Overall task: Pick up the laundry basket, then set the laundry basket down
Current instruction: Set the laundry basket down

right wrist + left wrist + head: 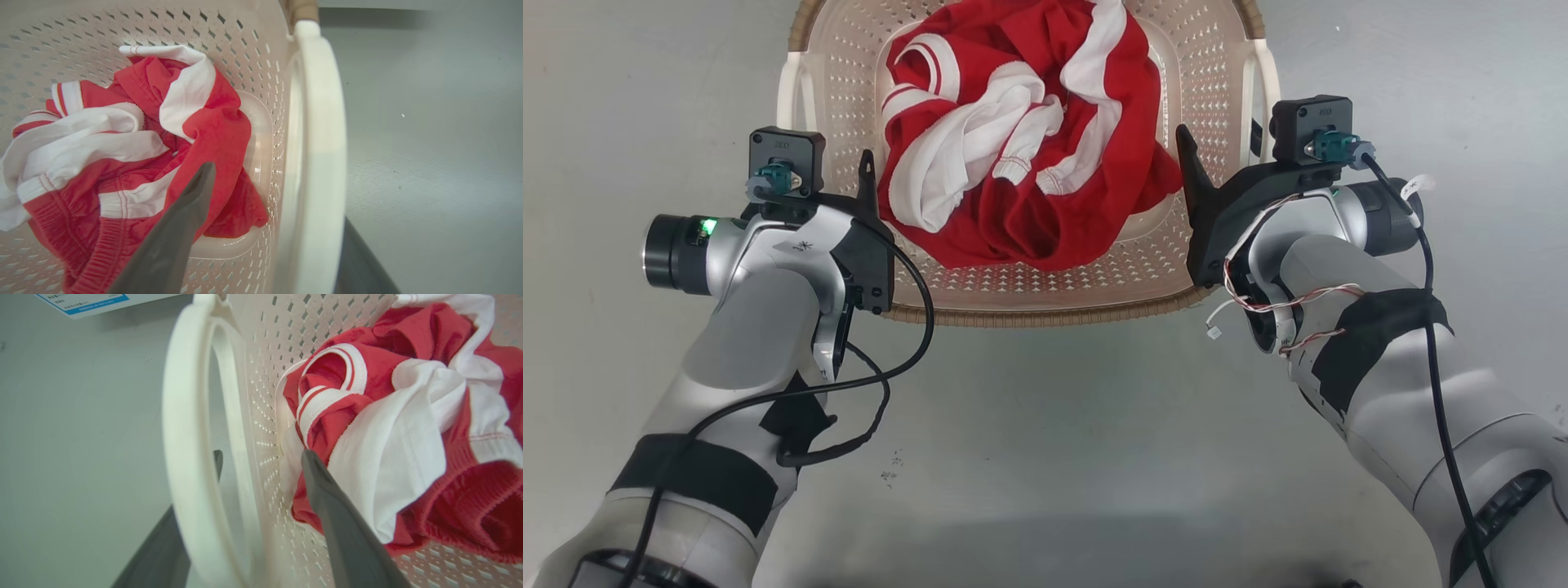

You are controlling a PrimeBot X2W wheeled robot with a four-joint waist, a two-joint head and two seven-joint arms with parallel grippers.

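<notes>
**Position.** The laundry basket (1013, 282) sits on the grey floor (1045, 425) directly ahead of you, between both arms. It holds a crumpled red-and-white garment (1029, 139).

**Claws.** Your left gripper (261, 457) stands wide apart and clamps nothing. It straddles the left handle (184, 437), with one finger inside by the cloth and one outside. Your right gripper (278, 192) stands the same way astride the right handle (318, 143). I cannot tell whether any finger touches the plastic.

**Handling, as judged.**
- The load is likely light, being thin perforated plastic with one garment in it.
- The walls will probably flex, and the handles look smooth and may slip.
- Take hold at both handles and lift evenly, since a one-sided pull would tilt the basket.

**Clearance.** Open floor lies on both sides and in front of the basket. Mind that the inner fingers do not snag the cloth.
</notes>
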